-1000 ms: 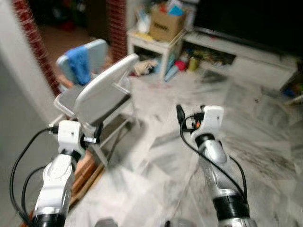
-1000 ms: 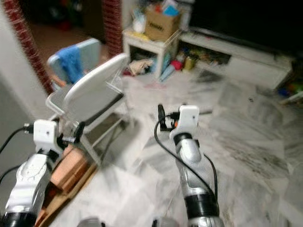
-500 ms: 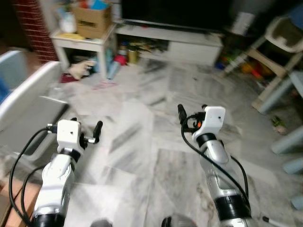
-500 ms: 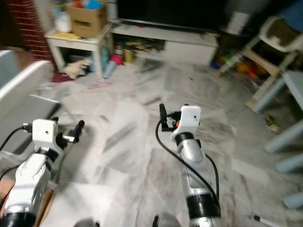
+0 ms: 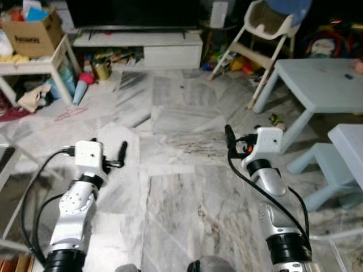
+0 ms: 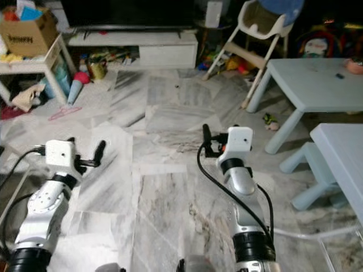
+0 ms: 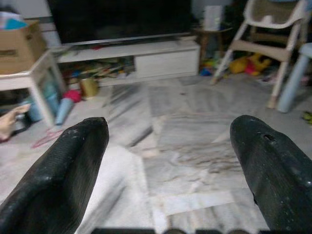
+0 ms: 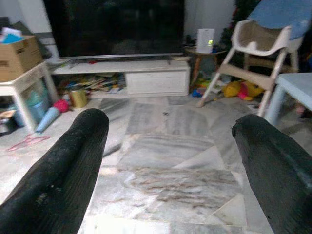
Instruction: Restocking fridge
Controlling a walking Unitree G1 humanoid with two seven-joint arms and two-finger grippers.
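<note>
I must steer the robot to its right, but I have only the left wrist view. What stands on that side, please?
Observer: A pale blue table stands ahead on the right, with its top bare on the near side.
Operator: Is there something lower near the arm?
Observer: Yes, a pale blue stool stands on the marble floor, just to the right of the right arm.
Operator: And the right pincer, does it carry something?
Observer: No, the right pincer is open and holds nothing. It is raised above the floor and points forward.
</note>
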